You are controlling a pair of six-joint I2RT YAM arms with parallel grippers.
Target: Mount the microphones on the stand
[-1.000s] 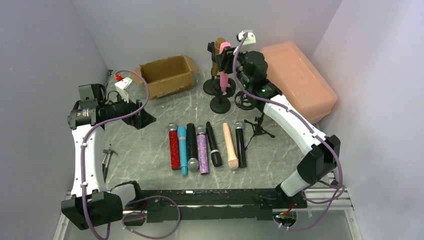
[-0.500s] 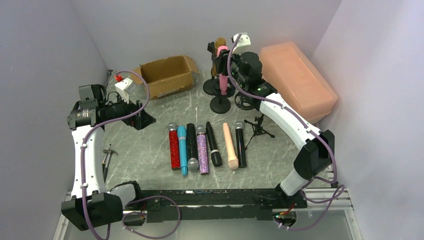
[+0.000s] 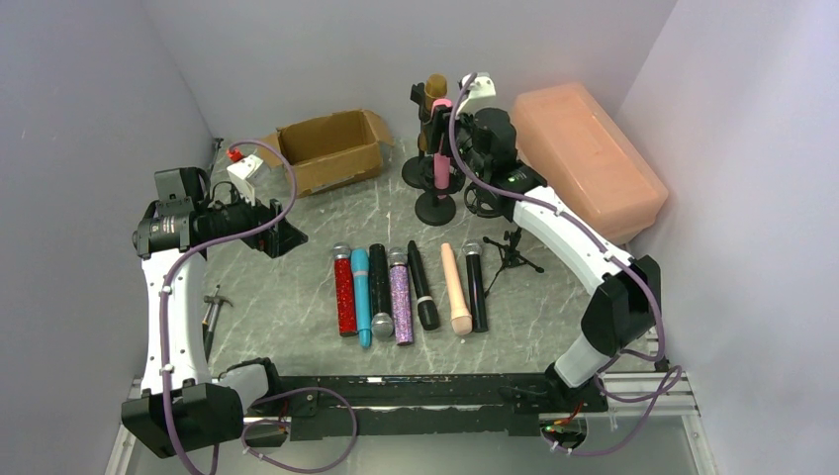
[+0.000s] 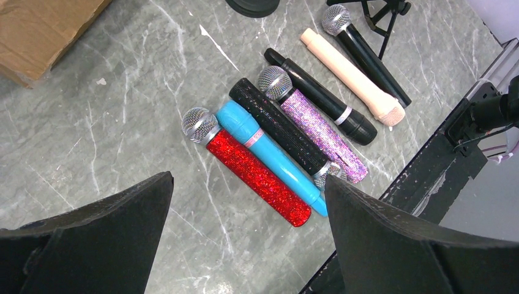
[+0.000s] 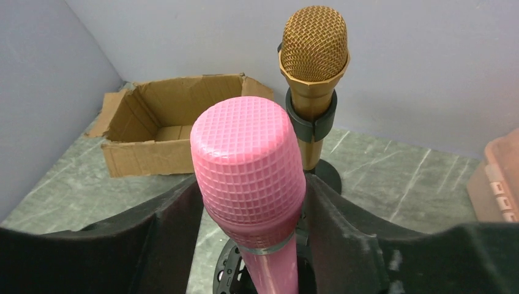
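Note:
The pink microphone (image 3: 441, 150) (image 5: 248, 165) stands upright over a black round-based stand (image 3: 435, 209). My right gripper (image 3: 447, 127) (image 5: 251, 195) is opening around it, a finger on each side just below its head. Behind it the gold microphone (image 3: 435, 89) (image 5: 313, 55) sits clipped in its own stand (image 3: 419, 174). Several microphones lie in a row mid-table: red glitter (image 3: 345, 297) (image 4: 257, 177), blue (image 3: 362, 297) (image 4: 269, 150), purple glitter (image 3: 401, 297), peach (image 3: 455, 287) and black ones (image 3: 422, 287). My left gripper (image 3: 282, 236) (image 4: 248, 179) hovers open left of the row, holding nothing.
An open cardboard box (image 3: 331, 148) sits at the back left. A peach plastic container (image 3: 589, 158) lies at the back right. A small tripod stand (image 3: 512, 252) and another round stand base (image 3: 483, 201) stand right of the row. A small tool (image 3: 211, 312) lies near the left arm.
My right gripper has lowered the pink microphone over the stand. The left arm has not moved.

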